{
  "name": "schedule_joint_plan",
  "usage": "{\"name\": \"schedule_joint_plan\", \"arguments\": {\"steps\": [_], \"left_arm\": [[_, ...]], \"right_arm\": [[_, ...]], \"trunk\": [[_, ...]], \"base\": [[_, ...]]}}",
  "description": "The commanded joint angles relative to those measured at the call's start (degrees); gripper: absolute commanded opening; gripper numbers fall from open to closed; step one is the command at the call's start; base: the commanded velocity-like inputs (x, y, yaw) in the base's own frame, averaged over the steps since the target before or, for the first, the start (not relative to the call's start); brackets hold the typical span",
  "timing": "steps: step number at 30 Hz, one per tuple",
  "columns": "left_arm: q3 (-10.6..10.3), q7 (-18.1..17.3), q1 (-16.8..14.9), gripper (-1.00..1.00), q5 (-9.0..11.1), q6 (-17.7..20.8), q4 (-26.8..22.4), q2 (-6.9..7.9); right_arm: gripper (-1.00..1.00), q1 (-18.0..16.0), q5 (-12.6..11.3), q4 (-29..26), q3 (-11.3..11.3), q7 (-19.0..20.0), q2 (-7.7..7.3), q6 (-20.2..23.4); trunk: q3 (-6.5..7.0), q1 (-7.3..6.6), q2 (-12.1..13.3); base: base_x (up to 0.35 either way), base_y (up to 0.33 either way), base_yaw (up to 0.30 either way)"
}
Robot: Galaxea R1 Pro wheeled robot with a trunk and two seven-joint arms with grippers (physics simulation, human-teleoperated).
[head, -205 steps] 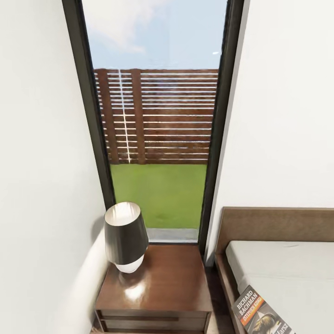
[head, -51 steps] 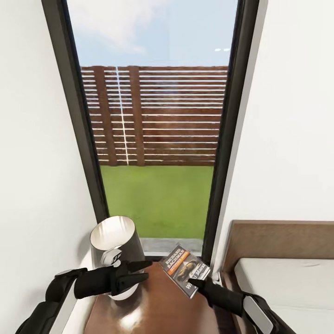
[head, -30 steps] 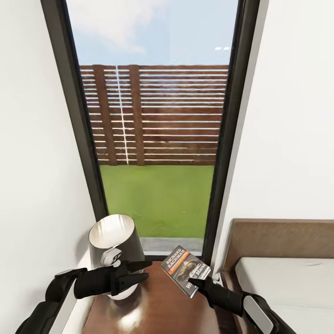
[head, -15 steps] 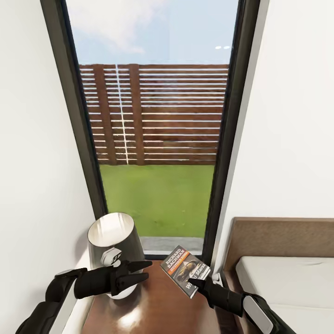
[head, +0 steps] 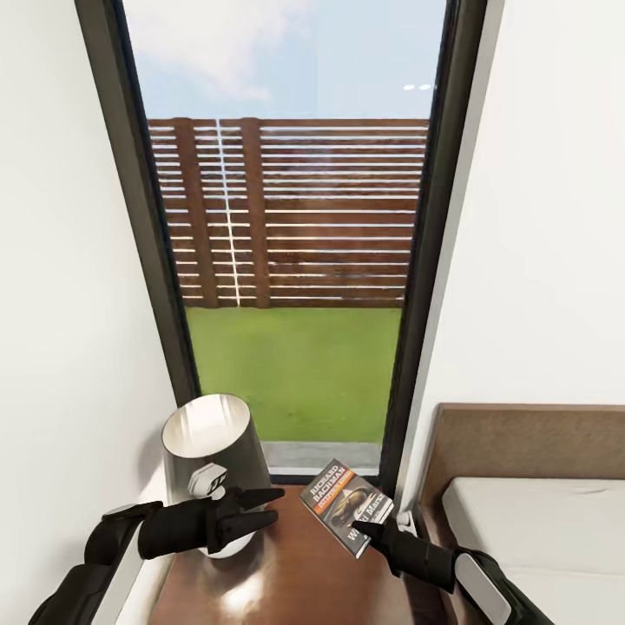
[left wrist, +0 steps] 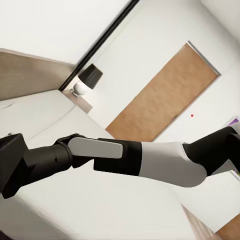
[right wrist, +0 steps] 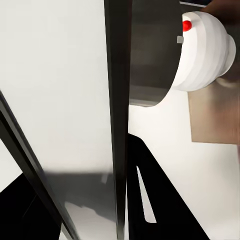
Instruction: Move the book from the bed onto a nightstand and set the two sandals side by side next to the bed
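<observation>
The book (head: pixel 345 503), dark-covered with an orange band, hangs tilted over the back right of the dark brown nightstand (head: pixel 295 577). My right gripper (head: pixel 362 526) is shut on its near lower corner. I cannot tell whether the book touches the wood. My left gripper (head: pixel 277 505) stands open beside the lamp (head: pixel 213 451), with nothing between its fingers. The bed (head: pixel 538 529) lies at the right, with its pale mattress and brown headboard. In the right wrist view a black finger (right wrist: pixel 150 200) shows near the lamp's white base (right wrist: pixel 205 52). The sandals are out of view.
A tall dark-framed window (head: pixel 295 260) rises behind the nightstand, with white walls on both sides. The lamp stands at the nightstand's back left. The left wrist view looks across the mattress past my right arm (left wrist: pixel 145 160) to a second lamp (left wrist: pixel 86 80) and a wooden door (left wrist: pixel 160 95).
The book lay on the bed's corner 6.8 s ago; now my right gripper holds it over the nightstand, and both arms are in view. Over the last second nothing moves but a slight camera shift.
</observation>
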Motion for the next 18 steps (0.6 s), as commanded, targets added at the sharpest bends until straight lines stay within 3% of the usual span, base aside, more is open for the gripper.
{"name": "schedule_joint_plan", "arguments": {"steps": [1, 18], "left_arm": [[0.0, -0.1, 0.0, 1.00, 0.2, 0.6, 0.0, 0.02], [0.0, -0.1, 0.0, 1.00, 0.2, 0.6, 0.0, 0.02]], "right_arm": [[-1.00, -0.1, -0.4, 0.0, 0.2, 0.0, -0.06, 0.2], [-1.00, -0.1, -0.4, 0.0, 0.1, 0.0, -0.06, 0.2]], "trunk": [[-0.26, 0.23, -0.5], [-3.31, 3.97, -7.3]], "base": [[0.000, 0.000, 0.000], [0.000, 0.000, 0.000]]}}
